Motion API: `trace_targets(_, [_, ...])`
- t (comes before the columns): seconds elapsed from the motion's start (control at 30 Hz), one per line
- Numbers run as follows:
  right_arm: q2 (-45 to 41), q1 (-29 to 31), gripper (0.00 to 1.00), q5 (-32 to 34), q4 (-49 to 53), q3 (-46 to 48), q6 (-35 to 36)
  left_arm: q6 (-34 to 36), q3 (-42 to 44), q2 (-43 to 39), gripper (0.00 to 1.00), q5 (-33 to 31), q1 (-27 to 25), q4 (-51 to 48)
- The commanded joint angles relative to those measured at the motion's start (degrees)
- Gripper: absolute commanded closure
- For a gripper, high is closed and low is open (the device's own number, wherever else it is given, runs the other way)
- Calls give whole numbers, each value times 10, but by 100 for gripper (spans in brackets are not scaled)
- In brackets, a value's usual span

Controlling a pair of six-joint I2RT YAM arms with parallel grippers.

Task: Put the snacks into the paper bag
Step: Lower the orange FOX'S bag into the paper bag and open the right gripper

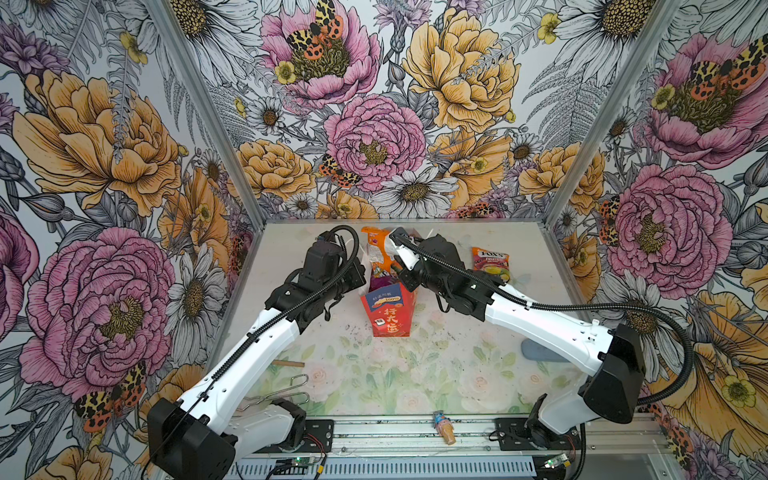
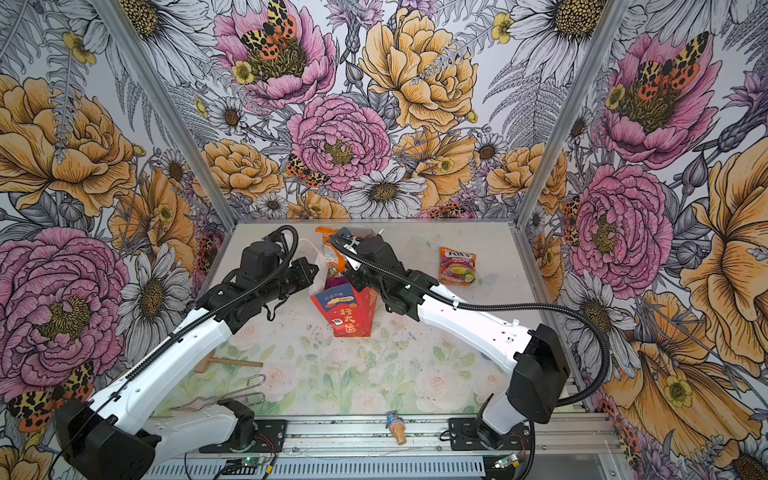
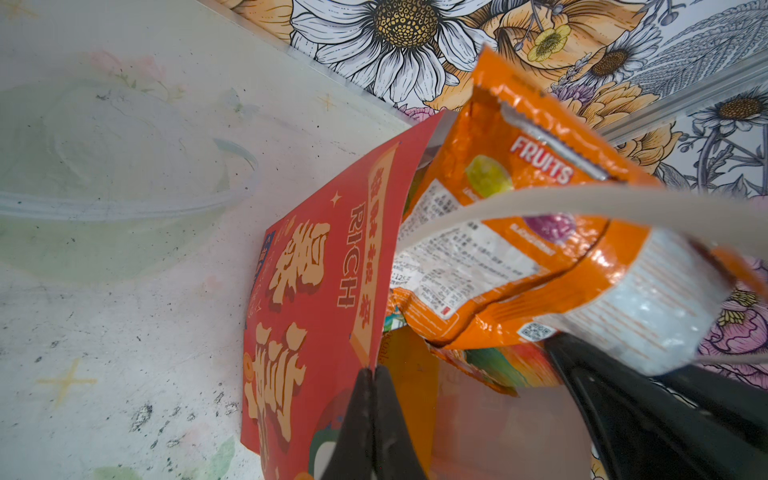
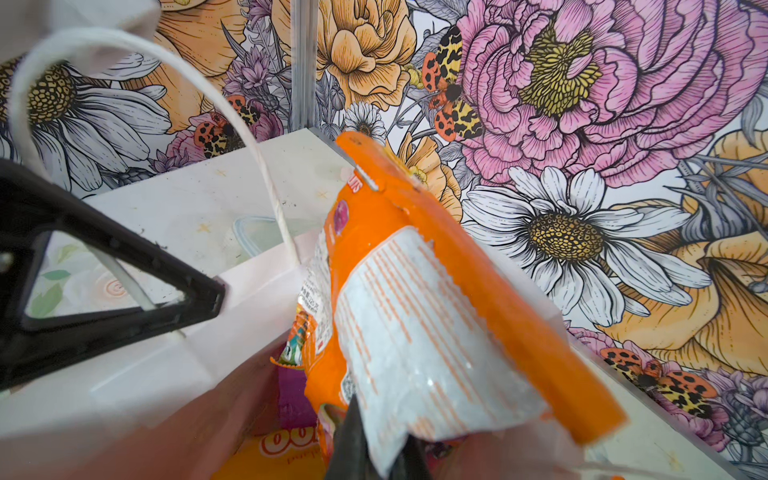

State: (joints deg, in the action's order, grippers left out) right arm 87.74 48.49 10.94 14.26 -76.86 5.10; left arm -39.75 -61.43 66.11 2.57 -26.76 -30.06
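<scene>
The bag was stood upright a little beyond the table's middle, its mouth held open. The left claw was seen pinched narrow on the bag's red side wall at the rim. The right claw was clamped on an edge of the orange-white packet. This packet was set with one end inside the mouth and the rest above the rim, tilted toward the back wall.

Deeper in the bag a purple packet and a yellow packet were seen, with a colourful packet wedged beside the orange-white one. How many more lay beneath could not be told. One string handle was looped above the left claw's finger.

The FOX'S packet was left flat on the table, right of the bag and well apart from it, near the right wall. A clear tub was seen on the bag's left side, near the back edge.

The front half of the table, between the two arms, was found mostly open. Wire tongs and a wooden mallet were lying at the front left by the left arm. A grey-blue object was half hidden under the right arm. A cone toy was resting on the front rail.
</scene>
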Motion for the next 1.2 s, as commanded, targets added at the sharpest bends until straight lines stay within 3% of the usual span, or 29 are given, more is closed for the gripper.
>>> trace_targets(0.0, [-34,5,100,3,-55,19,16,-3,2,-15,100,-4,-1,-11])
trace_targets(0.53, [-62,5,100,-1,-96,56,38,-4,6,-21,100,-5,0,-11])
trace_targets(0.8, [-69,6,68,23,-96,57,48,-4,6,-19,100,-4,0,-11])
trace_targets(1.17, [-87,5,58,32,-94,51,46,-3,1,-16,100,-3,0,-11])
